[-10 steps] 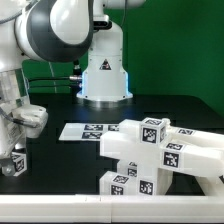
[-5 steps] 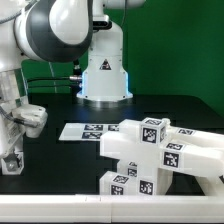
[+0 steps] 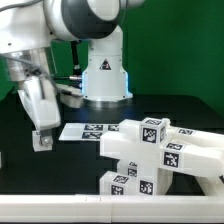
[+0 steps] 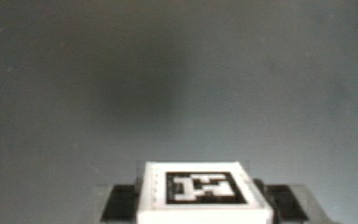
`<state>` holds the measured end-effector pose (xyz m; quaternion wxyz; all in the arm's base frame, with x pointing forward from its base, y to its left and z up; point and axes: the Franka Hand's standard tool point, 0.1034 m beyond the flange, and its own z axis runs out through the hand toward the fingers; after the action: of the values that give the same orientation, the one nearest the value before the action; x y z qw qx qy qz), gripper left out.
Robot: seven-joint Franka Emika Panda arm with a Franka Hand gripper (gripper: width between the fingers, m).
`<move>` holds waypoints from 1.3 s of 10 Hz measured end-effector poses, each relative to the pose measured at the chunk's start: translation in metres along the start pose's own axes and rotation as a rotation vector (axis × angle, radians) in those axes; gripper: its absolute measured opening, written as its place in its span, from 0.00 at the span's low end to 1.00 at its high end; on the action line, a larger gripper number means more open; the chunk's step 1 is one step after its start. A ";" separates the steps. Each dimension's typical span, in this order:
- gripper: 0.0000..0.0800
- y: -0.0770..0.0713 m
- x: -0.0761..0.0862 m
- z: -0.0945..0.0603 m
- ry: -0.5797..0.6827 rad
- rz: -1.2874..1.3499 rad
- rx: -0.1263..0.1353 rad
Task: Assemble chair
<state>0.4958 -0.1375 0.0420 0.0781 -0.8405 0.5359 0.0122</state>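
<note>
The robot arm [image 3: 70,25], large and glossy white, reaches from its base [image 3: 104,75] at the back of the black table [image 3: 60,170] toward the exterior view's left. The biggest group of task items is the stack of chair parts [image 3: 160,155], white blocky bars and cubes bearing black-and-white square tags, which occupies the table at the exterior view's lower right; the parts lie against and on top of one another, and which of them are actually joined cannot be determined. Just behind this stack, flat on the table, lies the marker board [image 3: 85,130], a thin white strip carrying tags. The gripper [image 3: 42,140] hangs above the table at the exterior view's left, beside the near end of the marker board and well apart from the stack. Its fingers stand narrow, clamped on a small block [image 4: 195,190], a white chair part with one square tag on its face; the wrist view shows a dark finger pressed to each side of this part, with bare tabletop beyond. No bin, tray or other receptacle is visible; every part sits on the table, in the stack or in the grip.
</note>
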 end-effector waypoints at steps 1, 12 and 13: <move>0.35 0.001 0.001 0.000 0.000 -0.057 -0.001; 0.35 0.012 -0.033 0.011 -0.079 -1.228 -0.103; 0.35 0.014 -0.034 0.010 -0.089 -1.331 -0.106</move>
<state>0.4690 -0.1115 0.0338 0.0496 -0.9933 -0.1018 0.0224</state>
